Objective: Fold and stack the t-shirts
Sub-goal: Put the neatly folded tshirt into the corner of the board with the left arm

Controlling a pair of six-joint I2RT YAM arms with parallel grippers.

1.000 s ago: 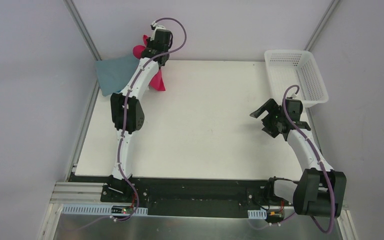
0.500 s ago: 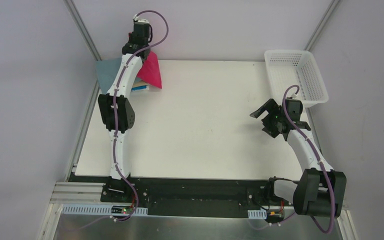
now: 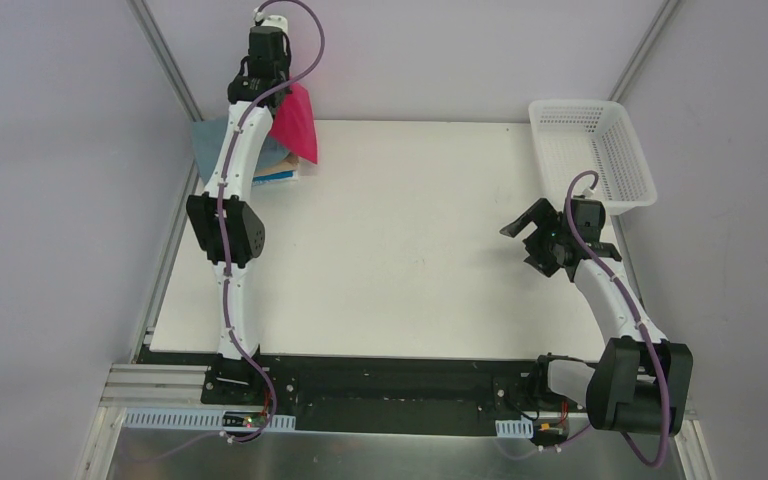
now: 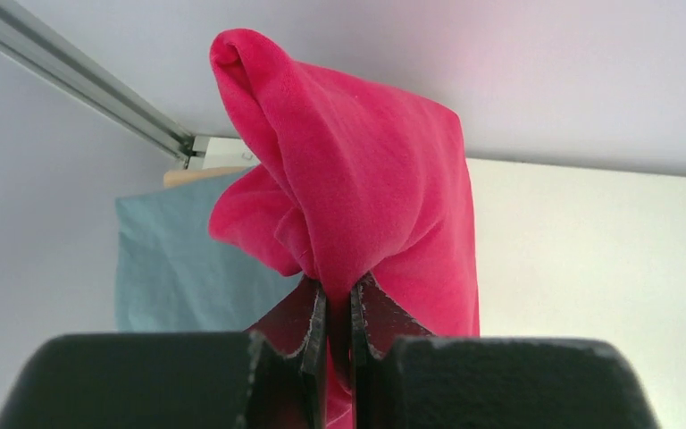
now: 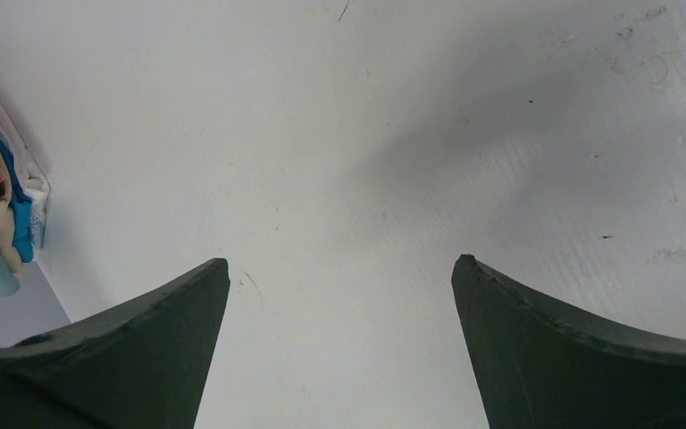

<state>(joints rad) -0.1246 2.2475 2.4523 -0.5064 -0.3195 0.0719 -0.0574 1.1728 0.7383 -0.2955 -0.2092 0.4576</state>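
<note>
My left claw was clamped tight on a bunched fold of the pink shirt. It held the shirt up over the stack of folded shirts at the far left corner of the table. My right claw gaped wide above the table's right side, holding nothing.

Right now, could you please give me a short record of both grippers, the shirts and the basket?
left gripper: shut on the crimson-pink t-shirt, held above the far-left corner
right gripper: open, empty, over bare table
stack: folded teal-grey, tan and blue t-shirts, far-left corner
white mesh basket: far-right corner, untouched
</note>
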